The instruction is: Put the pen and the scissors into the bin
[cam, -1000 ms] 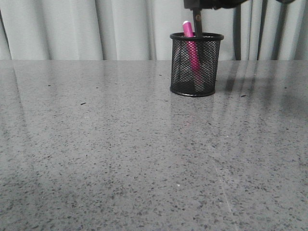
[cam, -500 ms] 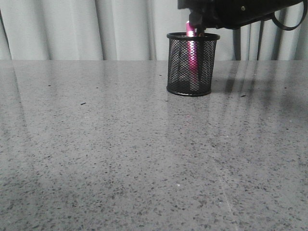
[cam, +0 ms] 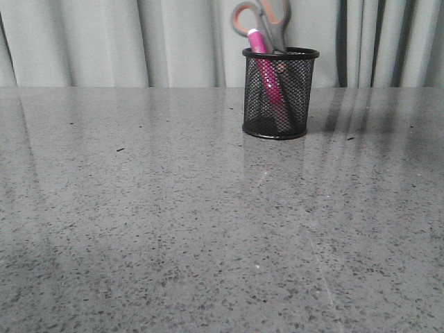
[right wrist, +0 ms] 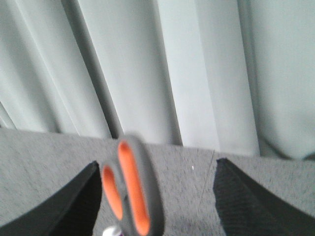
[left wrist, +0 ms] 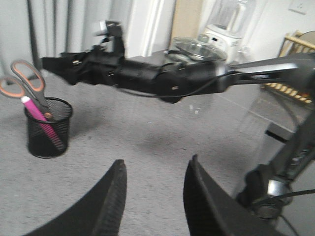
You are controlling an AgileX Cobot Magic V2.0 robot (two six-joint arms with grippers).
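Scissors (cam: 266, 21) and pen (cam: 262, 64) in bin (cam: 280, 93), left wrist view shows right arm (left wrist: 147, 76) above.

— Where's my left gripper (left wrist: 155, 196)?

— Hanging above the table, its two dark fingers (left wrist: 110, 206) spread with a clear gap between them and nothing in it.

— And my right arm (left wrist: 147, 78)?

— Stretched out level across my left wrist camera's picture, black, with a cable running along it.

— My right gripper (right wrist: 157, 201)?

— Both ribbed pads (right wrist: 241, 201) stand wide apart at the edges of its own camera's picture. I grip nothing there; neither pad touches anything.
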